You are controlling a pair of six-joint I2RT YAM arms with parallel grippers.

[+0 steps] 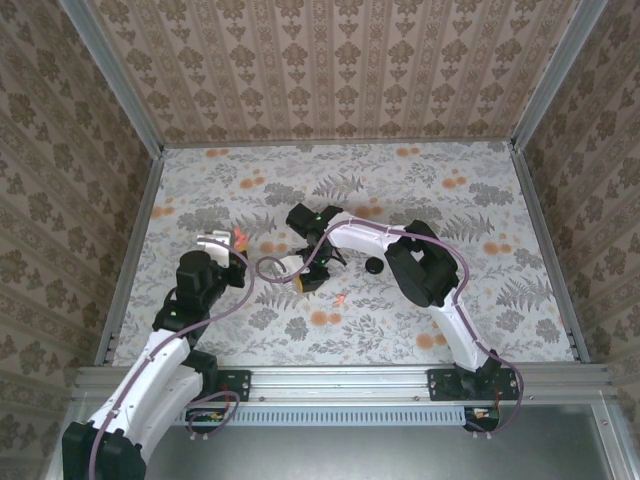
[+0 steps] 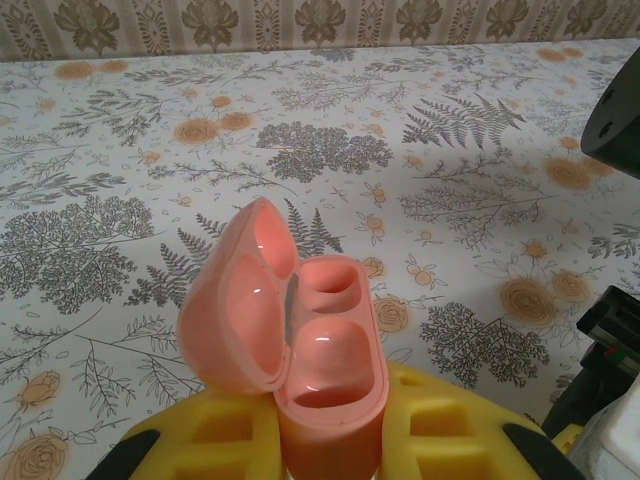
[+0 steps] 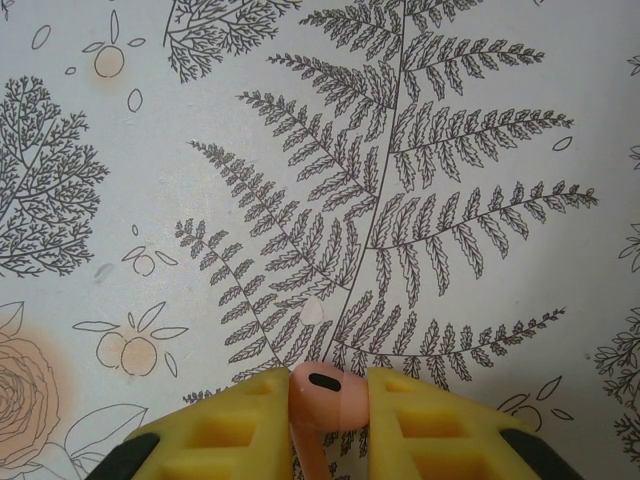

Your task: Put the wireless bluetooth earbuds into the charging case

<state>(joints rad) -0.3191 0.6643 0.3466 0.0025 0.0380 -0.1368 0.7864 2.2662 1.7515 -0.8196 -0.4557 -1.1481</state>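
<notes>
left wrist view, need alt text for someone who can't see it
The left claw grips an open salmon-pink charging case between its yellow pads, lid swung to the left, both wells empty. Behind it stretches a floral-patterned table.

The base of the case (image 2: 330, 350) is cut off at 6 o'clock of the left wrist view. The stem of the earbud (image 3: 322, 395) is cut off at 6 o'clock of the right wrist view, and its sides are hidden by the pads (image 3: 235, 425). From above, an orange speck (image 1: 340, 297) at about 7 o'clock of the disc (image 1: 375, 265) cannot be identified.
</notes>
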